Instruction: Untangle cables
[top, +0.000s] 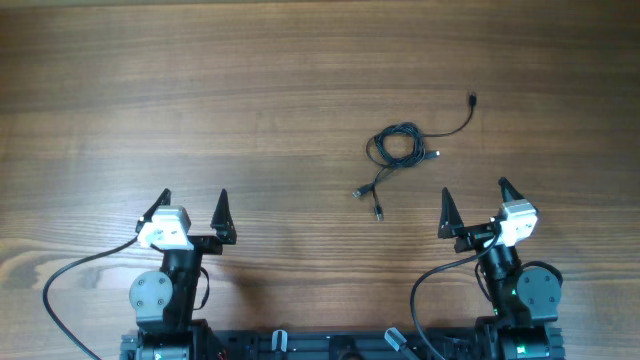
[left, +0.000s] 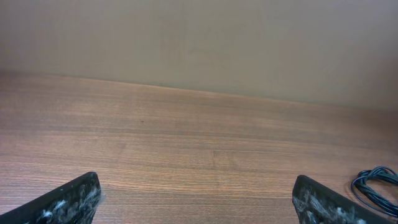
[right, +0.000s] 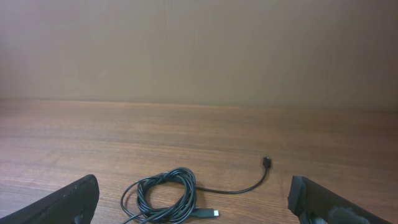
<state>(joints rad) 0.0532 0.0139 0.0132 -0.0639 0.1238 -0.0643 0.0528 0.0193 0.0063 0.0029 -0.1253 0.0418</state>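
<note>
The cables (top: 397, 146) lie as a loose black coil right of the table's middle. One strand runs up-right to a small plug (top: 472, 100), and two plug ends (top: 370, 198) trail down-left. The right wrist view shows the coil (right: 163, 196) ahead of the fingers, with a plug (right: 267, 162) beyond. My right gripper (top: 474, 202) is open and empty, below and right of the coil. My left gripper (top: 192, 207) is open and empty, far left of it. Only the coil's edge (left: 376, 186) shows in the left wrist view.
The wooden table (top: 200, 90) stretches around the cables. A plain beige wall (right: 199, 50) stands behind its far edge. Thick black wires (top: 70, 275) loop from each arm's base at the near edge.
</note>
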